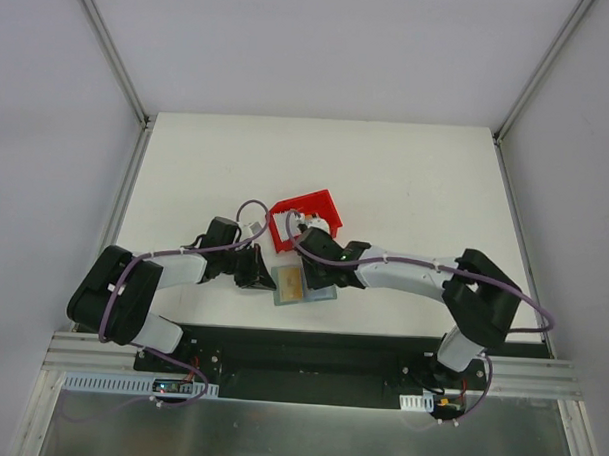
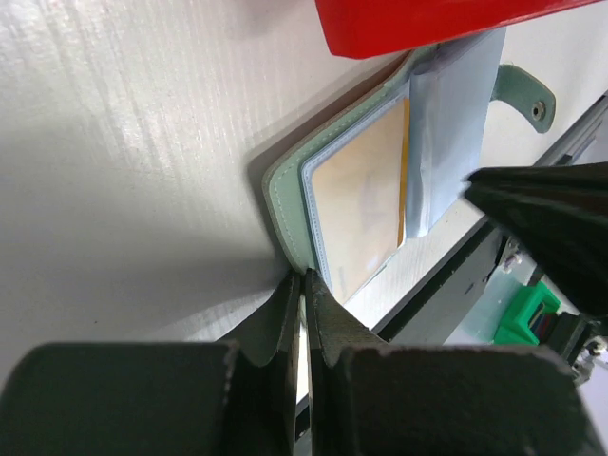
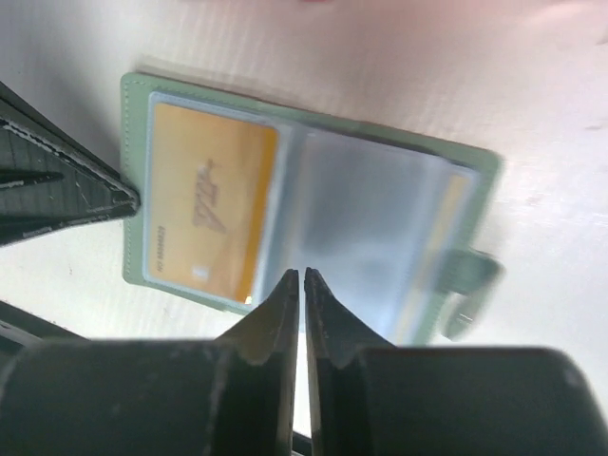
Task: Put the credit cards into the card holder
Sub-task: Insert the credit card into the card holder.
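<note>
We hold our left gripper point(image 2: 304, 281) with fingers pressed together, tips at the green edge of the open card holder point(image 3: 380, 214). Our right gripper point(image 3: 302, 277), likewise closed and empty, hangs over its clear sleeves. An orange-gold card point(image 3: 214, 209) sits in one sleeve, and the red bin point(image 1: 305, 216) stands just beyond on the table point(image 1: 407, 172).

Bright, even light glares off the table point(image 3: 532, 95); the card holder point(image 3: 370, 214) looks blurred.

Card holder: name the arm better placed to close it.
Right, likely. The right gripper, shut, sits at the middle of the card holder, nearest the tab flap; the left gripper is at the opposite edge by the orange card.
</note>
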Tool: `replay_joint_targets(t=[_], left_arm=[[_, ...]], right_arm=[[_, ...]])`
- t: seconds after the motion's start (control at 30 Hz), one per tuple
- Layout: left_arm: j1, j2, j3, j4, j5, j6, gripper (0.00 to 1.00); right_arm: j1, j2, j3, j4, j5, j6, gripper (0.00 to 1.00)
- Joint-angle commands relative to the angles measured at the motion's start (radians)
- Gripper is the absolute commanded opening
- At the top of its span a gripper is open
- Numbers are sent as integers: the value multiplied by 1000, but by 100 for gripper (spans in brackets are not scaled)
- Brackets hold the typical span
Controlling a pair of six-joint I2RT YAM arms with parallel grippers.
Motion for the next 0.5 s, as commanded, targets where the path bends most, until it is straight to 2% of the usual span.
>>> replay_joint_targets(t=[0.0, 0.1, 0.2, 0.33, 0.47], left_arm=[[-6, -43, 0, -69, -53, 46, 0], [-6, -64, 9, -95, -47, 51, 0], [-6, -81, 26, -124, -38, 55, 0], [-6, -104, 40, -151, -32, 55, 0], [-6, -113, 55, -176, -26, 58, 0]], right_arm=[[-16, -173, -38, -66, 123, -18, 17], [-22, -247, -78, -52, 142, -18, 39], [-50, -278, -112, -68, 148, 4, 50], [-59, -265, -131, -65, 121, 13, 60], [-61, -200, -106, -66, 93, 13, 62]])
